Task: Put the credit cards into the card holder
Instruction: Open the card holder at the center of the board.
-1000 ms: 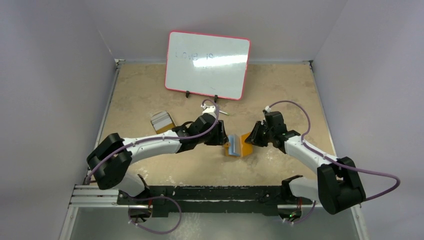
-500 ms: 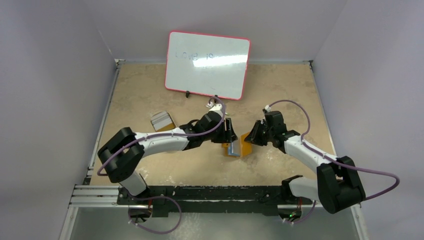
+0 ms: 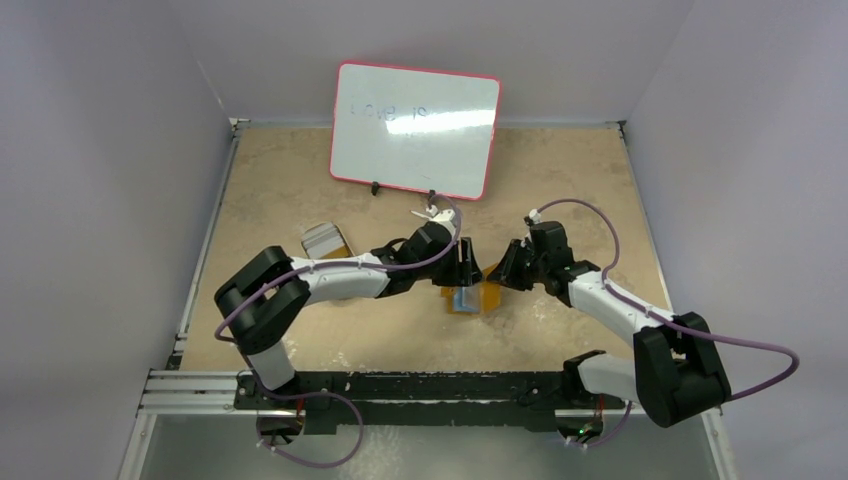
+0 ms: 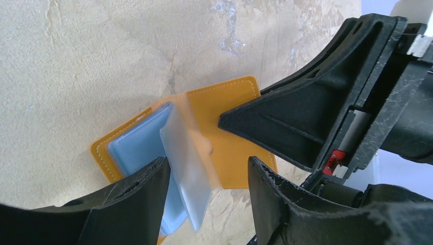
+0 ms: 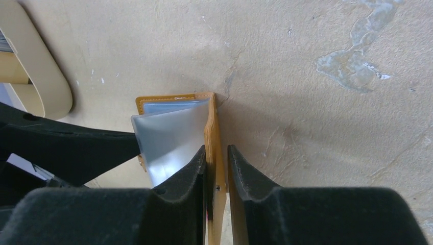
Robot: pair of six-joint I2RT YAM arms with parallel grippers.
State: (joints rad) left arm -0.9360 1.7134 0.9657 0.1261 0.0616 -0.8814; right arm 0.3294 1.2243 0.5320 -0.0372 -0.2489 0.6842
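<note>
Two pincers meet at the card holder: right pincer nips its stiffish flap; left pincer gapes around limp, slick sleeves, which look best gripped edgewise.

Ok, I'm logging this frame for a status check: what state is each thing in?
card holder: open on the table, inside facing up.
plastic sleeves: fanned out, one leaf lifted.
left gripper: open, fingers either side of the sleeves.
right gripper: shut on the card holder's cover edge.
tan dish: holds flat items; which ones is unclear.
whiteboard: upright, faint writing.
</note>
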